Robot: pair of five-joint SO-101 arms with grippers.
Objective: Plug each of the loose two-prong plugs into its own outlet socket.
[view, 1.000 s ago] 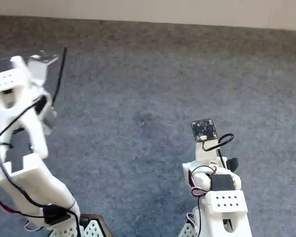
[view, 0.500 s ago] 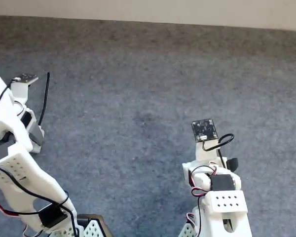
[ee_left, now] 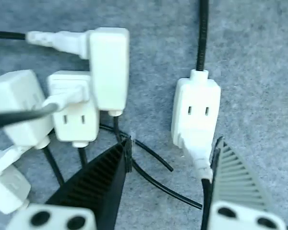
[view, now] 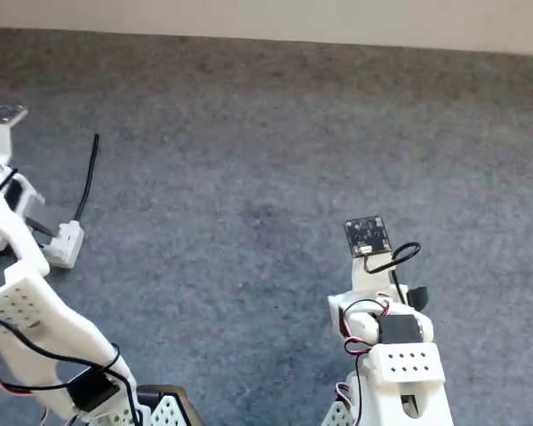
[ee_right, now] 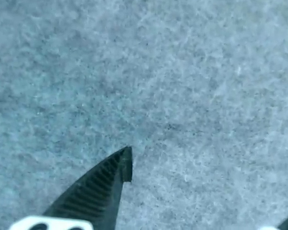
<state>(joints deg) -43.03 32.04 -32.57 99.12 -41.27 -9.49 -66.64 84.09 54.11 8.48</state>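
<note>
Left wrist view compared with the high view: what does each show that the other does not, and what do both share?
Left wrist view: a cluster of white sockets and plugs on black cords, beside the open left claw. High view: the white right arm, standing apart. Both: the grey carpet and, it seems, the same white socket on its black cord.

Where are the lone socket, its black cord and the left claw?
Lone socket (ee_left: 198,110), left wrist view, face between its slots.
Black cord (ee_left: 202,52), left wrist view, stretch entering the socket.
Left claw (ee_left: 173,143), left wrist view, midway between fingertips.
</note>
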